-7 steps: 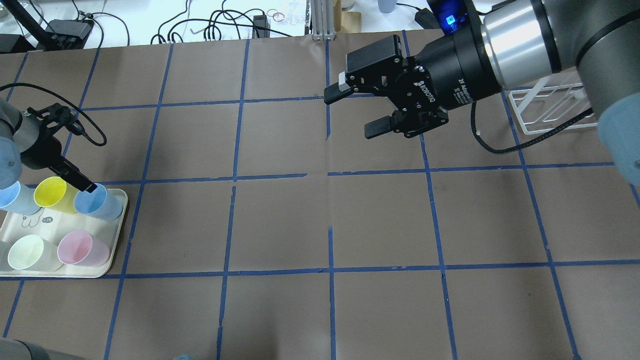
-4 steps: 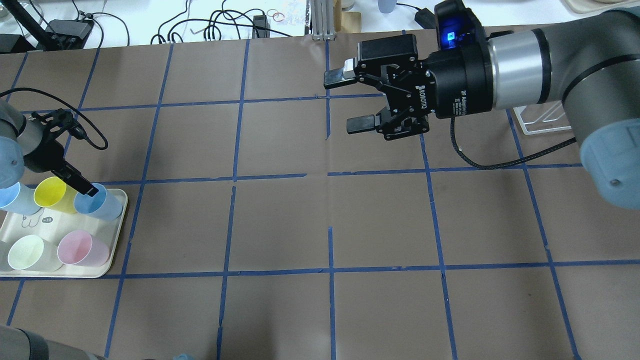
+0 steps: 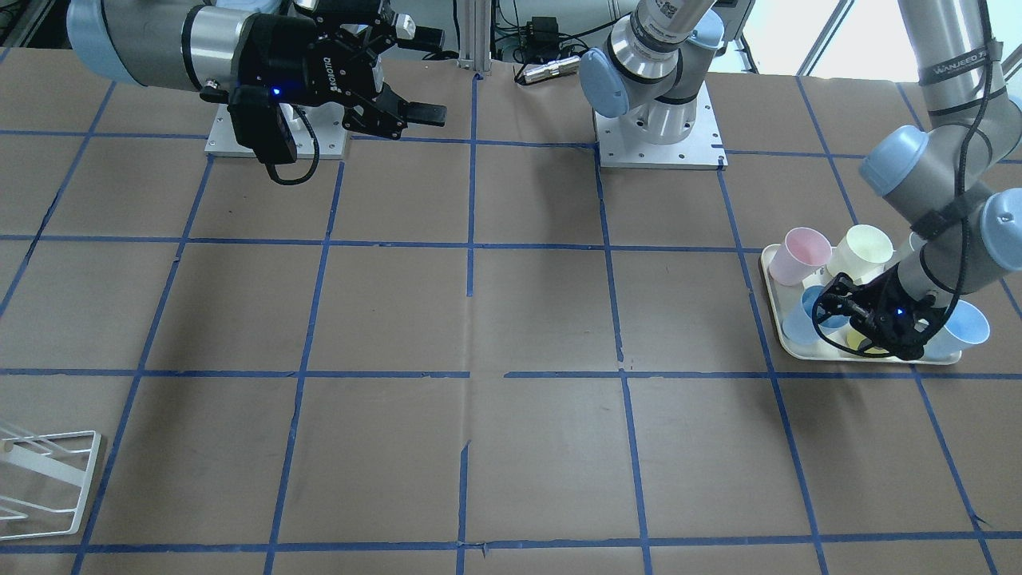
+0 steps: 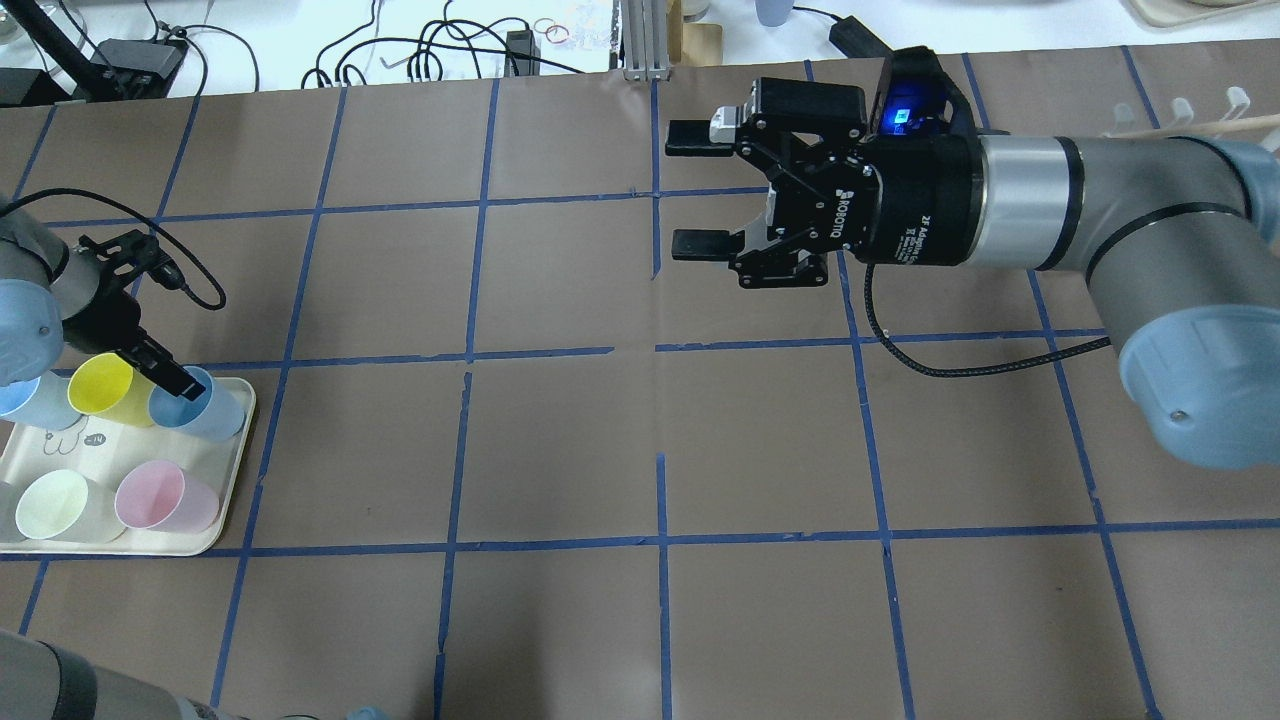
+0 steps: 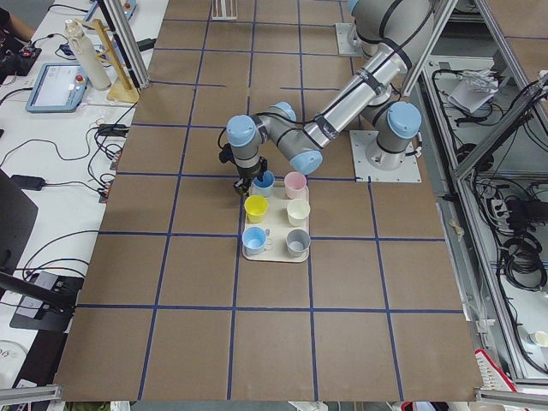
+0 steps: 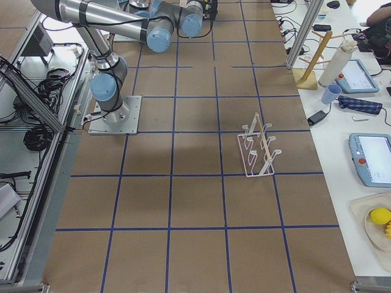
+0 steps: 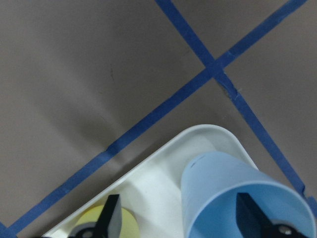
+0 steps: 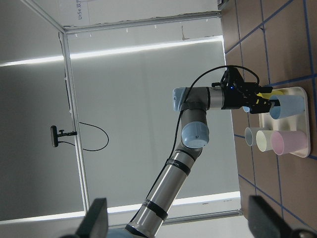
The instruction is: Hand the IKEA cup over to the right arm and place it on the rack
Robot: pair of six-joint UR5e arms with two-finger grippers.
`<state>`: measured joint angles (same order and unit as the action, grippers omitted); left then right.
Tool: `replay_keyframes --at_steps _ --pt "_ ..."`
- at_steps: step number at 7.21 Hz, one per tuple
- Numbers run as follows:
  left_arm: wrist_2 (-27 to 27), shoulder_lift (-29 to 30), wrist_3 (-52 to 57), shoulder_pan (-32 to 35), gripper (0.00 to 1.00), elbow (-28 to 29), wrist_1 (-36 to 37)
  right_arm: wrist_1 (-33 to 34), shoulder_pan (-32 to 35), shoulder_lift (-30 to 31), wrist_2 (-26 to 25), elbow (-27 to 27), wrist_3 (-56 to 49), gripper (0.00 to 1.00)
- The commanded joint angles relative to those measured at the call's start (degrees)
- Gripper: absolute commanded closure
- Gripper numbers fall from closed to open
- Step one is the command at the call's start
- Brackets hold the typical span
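The IKEA cup (image 4: pixel 205 408), a light blue tumbler, stands upright at the far right corner of the cream tray (image 4: pixel 228 510). My left gripper (image 4: pixel 172 374) is open over its rim. In the left wrist view one finger (image 7: pixel 250 218) is inside the cup (image 7: pixel 223 188) and the other finger (image 7: pixel 111 218) is outside it, by the yellow cup (image 7: pixel 106 220). A second light blue cup (image 4: pixel 25 400) stands at the tray's left. My right gripper (image 4: pixel 690 196) is open and empty, held high over the far middle of the table. The white rack (image 6: pixel 259 146) stands at the right side.
The tray also holds yellow (image 4: pixel 100 385), pink (image 4: pixel 160 497) and cream (image 4: pixel 55 505) cups, and a grey one (image 5: pixel 297 242). In the front-facing view the rack (image 3: pixel 44 479) is at the lower left. Cables and clutter lie beyond the table's far edge.
My right arm has turned its open gripper to point left. My left gripper has edged slightly further into the light blue cup.
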<state>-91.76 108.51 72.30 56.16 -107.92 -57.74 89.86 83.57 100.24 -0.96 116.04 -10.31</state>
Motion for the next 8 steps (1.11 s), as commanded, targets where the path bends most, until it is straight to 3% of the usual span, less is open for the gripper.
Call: replay_keyframes --at_steps 1,3,4,7,8 --pt "-0.35 -0.06 0.3 0.26 0.66 -0.19 -0.18 -0.04 0.45 -0.04 0.96 0.59 -1.19 0.0" --pt "-0.52 -0.23 0.3 0.27 0.95 -0.18 -0.79 -0.13 0.8 -0.13 0.96 0.68 -1.2 0.0" --pt "-0.35 -1.1 0.12 0.27 1.0 -0.01 -2.45 -0.13 0.8 -0.13 0.96 0.59 -1.2 0.0" --pt "2.36 -3.56 -0.23 0.35 1.0 2.09 -8.68 -0.65 0.8 -1.01 3.6 0.51 -1.11 0.0" --pt "4.03 -4.88 -0.58 1.05 1.0 5.49 -14.27 -0.65 0.8 -0.92 3.34 0.59 -1.11 0.0"
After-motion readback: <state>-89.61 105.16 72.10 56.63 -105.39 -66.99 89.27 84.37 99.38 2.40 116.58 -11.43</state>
